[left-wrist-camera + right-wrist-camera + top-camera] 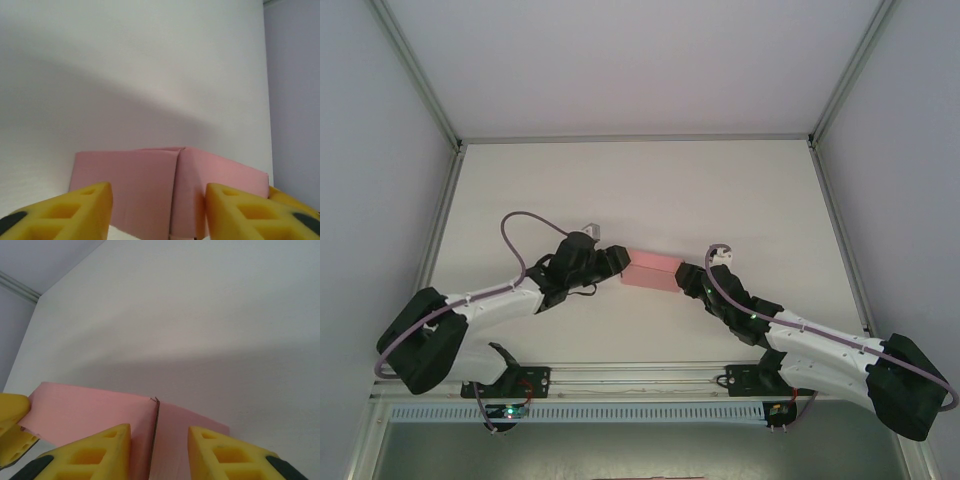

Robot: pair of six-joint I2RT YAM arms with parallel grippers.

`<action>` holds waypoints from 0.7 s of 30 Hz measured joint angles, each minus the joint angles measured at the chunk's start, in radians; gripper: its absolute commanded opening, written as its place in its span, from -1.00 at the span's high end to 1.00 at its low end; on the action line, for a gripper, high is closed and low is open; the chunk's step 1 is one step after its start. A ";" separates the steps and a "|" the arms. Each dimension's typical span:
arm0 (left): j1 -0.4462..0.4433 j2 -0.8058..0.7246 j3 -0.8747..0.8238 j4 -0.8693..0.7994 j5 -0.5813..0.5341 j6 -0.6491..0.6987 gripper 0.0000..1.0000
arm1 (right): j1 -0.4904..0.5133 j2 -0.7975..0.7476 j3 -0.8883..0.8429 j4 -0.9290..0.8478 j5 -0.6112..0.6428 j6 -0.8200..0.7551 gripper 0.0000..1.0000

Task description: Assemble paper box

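The pink paper box (652, 272) is folded into a small rectangular block and sits between my two grippers over the middle of the table. My left gripper (618, 262) is at its left end. In the left wrist view a corner of the box (150, 190) sits between the yellow fingers (75, 210); whether they press on it I cannot tell. My right gripper (686, 281) is shut on the right end. In the right wrist view a folded edge of the box (100, 412) runs down between its fingers (230, 452).
The white table (640, 190) is walled on three sides, with metal frame posts (448, 190) at the corners. A cable rail (640, 378) runs along the near edge between the arm bases. A finger of the other gripper (11, 425) touches the box's far end.
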State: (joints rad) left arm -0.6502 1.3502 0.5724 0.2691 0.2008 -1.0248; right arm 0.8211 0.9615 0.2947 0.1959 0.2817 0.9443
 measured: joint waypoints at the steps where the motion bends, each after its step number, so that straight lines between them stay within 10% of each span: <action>1: 0.003 0.008 -0.003 0.023 0.007 -0.003 0.19 | 0.000 -0.001 -0.001 0.000 0.000 0.000 0.33; 13: 0.027 0.156 -0.102 0.441 0.043 -0.082 1.00 | 0.000 -0.007 -0.005 -0.003 0.013 0.000 0.33; 21: 0.035 0.189 -0.117 0.513 0.068 -0.155 0.97 | 0.000 -0.013 -0.009 -0.004 0.017 0.000 0.34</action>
State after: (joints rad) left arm -0.6147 1.5394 0.4557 0.7826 0.2691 -1.1801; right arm 0.8207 0.9485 0.2859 0.1921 0.2985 0.9447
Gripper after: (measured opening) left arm 0.148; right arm 0.333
